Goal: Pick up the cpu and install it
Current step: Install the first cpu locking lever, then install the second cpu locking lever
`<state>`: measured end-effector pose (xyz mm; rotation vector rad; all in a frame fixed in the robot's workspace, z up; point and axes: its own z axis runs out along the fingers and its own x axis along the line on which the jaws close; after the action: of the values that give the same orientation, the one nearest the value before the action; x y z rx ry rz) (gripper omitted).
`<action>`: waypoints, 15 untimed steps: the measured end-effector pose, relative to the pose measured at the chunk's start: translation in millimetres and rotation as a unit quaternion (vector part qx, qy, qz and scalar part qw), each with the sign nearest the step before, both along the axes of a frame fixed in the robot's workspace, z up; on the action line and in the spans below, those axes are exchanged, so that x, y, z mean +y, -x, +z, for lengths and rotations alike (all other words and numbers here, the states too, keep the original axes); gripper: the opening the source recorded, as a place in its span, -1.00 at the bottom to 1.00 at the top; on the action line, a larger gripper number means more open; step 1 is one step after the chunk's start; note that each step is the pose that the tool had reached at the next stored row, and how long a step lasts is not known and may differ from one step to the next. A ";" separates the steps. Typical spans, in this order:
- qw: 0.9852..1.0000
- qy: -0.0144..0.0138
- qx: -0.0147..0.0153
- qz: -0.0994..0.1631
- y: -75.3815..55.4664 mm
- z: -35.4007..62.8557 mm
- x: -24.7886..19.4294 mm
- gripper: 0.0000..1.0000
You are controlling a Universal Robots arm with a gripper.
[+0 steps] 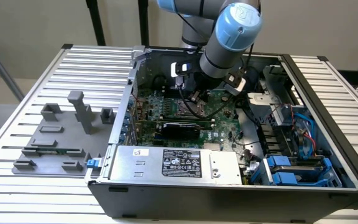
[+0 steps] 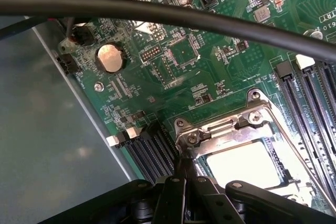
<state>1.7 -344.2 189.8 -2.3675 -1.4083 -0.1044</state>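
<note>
The cpu [image 2: 242,165] appears as a pale, shiny square lying flat inside the metal socket frame [image 2: 220,129] on the green motherboard [image 2: 173,72]. My gripper [image 2: 184,169] hangs just over the corner of that frame, its black fingers drawn together with no visible gap. I cannot see anything pinched between them. In the exterior view the gripper [image 1: 195,95] reaches down into the open computer case [image 1: 328,116], over the middle of the board.
A thick black cable [image 2: 157,17] crosses in front of the wrist camera. Memory slots [image 2: 315,98] and a coin battery [image 2: 110,57] flank the socket. The power supply [image 1: 173,163], blue drive bays [image 1: 291,170] and grey fixture blocks [image 1: 61,135] on the slatted table surround the work area.
</note>
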 end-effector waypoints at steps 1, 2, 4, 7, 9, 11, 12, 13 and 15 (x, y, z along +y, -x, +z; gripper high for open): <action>1.000 -0.001 0.000 0.000 0.0 1.1 0.1 -0.79; 1.000 -0.001 0.000 0.000 0.0 3.5 0.1 -0.79; 1.000 -0.001 0.000 0.000 0.0 8.7 -0.3 -0.79; 1.000 -0.002 0.000 0.000 0.0 13.0 -1.2 -0.79; 1.000 -0.002 0.000 0.000 0.0 13.1 -1.2 -0.79; 1.000 -0.002 0.000 0.000 0.0 13.2 -1.3 -0.79; 1.000 -0.002 0.000 0.000 0.0 13.3 -1.3 -0.79; 1.000 -0.002 0.000 0.000 0.0 13.3 -1.2 -0.79; 1.000 -0.002 0.000 0.000 0.0 13.3 -1.3 -0.79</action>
<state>1.7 -345.5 203.1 -2.3644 -1.4069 -0.1067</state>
